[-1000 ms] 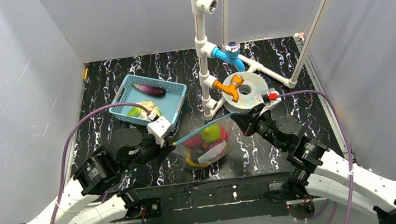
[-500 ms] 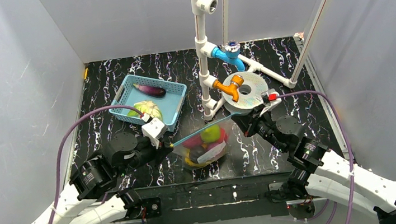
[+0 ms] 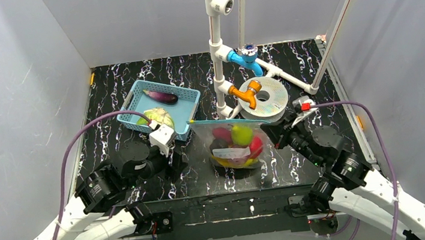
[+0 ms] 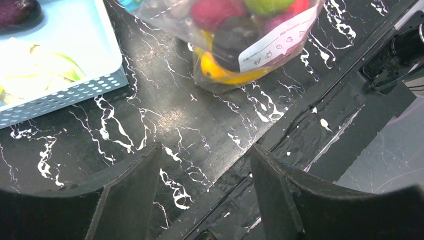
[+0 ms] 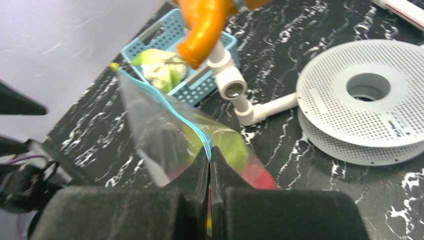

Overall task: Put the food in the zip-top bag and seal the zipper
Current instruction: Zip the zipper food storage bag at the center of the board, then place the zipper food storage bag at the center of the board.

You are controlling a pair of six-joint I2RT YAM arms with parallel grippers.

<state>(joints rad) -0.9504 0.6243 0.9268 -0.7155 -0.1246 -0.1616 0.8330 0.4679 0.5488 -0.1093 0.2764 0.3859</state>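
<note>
Black, white-veined table [image 3: 133, 80] with four things on or above it: blue basket [image 3: 186, 116] back left, white pipe frame [image 3: 219, 89] standing mid-back, grey perforated spool [image 3: 277, 101] lying flat just right of it, and the zip-top bag [image 3: 235, 146] (hanging from my right gripper, its bottom clear of the tabletop) front centre.

A black tabletop [image 3: 180, 69] veined with white marbling, enclosed by plain grey walls [image 3: 11, 70]. At the back left sits a light blue plastic basket [image 3: 183, 109] holding a dark purple eggplant [image 3: 161, 95] and a pale green leafy vegetable [image 3: 158, 116]. To its right stands an upright white PVC pipe frame [image 3: 215, 41] carrying a blue tap [image 3: 245, 59] above an orange tap [image 3: 246, 95]. A grey perforated spool [image 3: 274, 98] lies flat beneath the orange tap.
</note>
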